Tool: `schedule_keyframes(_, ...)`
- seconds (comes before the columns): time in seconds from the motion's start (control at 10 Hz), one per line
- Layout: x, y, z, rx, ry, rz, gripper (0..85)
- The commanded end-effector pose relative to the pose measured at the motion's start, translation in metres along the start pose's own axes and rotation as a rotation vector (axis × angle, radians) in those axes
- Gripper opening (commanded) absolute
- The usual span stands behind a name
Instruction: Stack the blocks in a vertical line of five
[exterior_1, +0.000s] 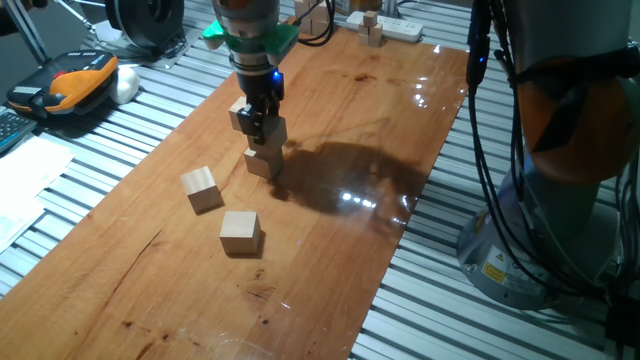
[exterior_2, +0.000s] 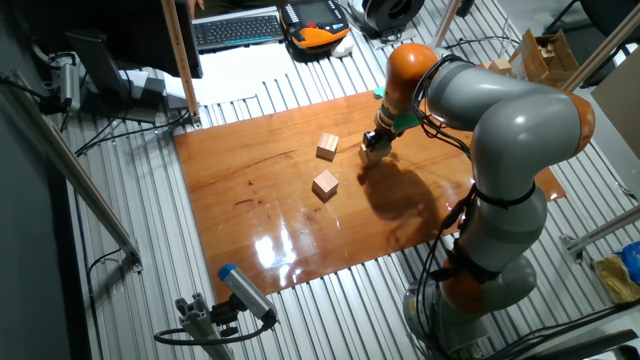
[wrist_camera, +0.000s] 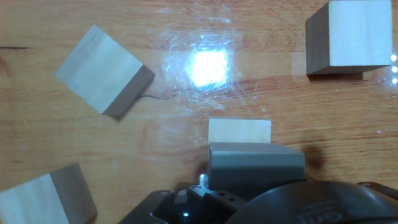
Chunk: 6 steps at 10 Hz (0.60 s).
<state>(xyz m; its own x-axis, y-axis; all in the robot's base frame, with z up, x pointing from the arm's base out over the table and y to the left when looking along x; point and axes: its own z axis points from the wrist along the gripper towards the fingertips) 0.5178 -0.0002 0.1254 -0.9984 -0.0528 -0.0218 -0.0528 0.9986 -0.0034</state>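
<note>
My gripper (exterior_1: 265, 128) hangs over the middle of the wooden board (exterior_1: 340, 230). It is shut on a pale wooden block (exterior_1: 273, 131) that sits on top of a second block (exterior_1: 262, 163), making a stack of two. A third block (exterior_1: 240, 114) stands just behind the gripper. Two more blocks lie loose in front, one (exterior_1: 201, 188) to the left and one (exterior_1: 240, 232) nearer the front edge. In the hand view the held block (wrist_camera: 239, 131) shows past one finger (wrist_camera: 255, 162), with loose blocks around it (wrist_camera: 102, 68) (wrist_camera: 345, 37) (wrist_camera: 46, 199). In the other fixed view the gripper (exterior_2: 374, 146) is beside two loose blocks (exterior_2: 328, 147) (exterior_2: 325, 184).
A cluster of small wooden blocks (exterior_1: 372, 30) and a white power strip (exterior_1: 395, 28) lie at the board's far end. A mouse (exterior_1: 125, 85) and an orange device (exterior_1: 85, 75) sit off the board at left. The robot base (exterior_1: 560, 200) stands right of the board.
</note>
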Motion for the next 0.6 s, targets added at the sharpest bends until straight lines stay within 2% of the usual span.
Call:
schedule_keyframes(0.0, 0.0001, 0.0, 0.0, 0.001, 0.0, 0.0, 34.0)
schedule_keyframes(0.2, 0.0, 0.0002, 0.0005, 0.006, 0.0, 0.0, 34.0)
schedule_keyframes(0.5, 0.0, 0.0002, 0.0005, 0.013, 0.015, -0.008, 34.0)
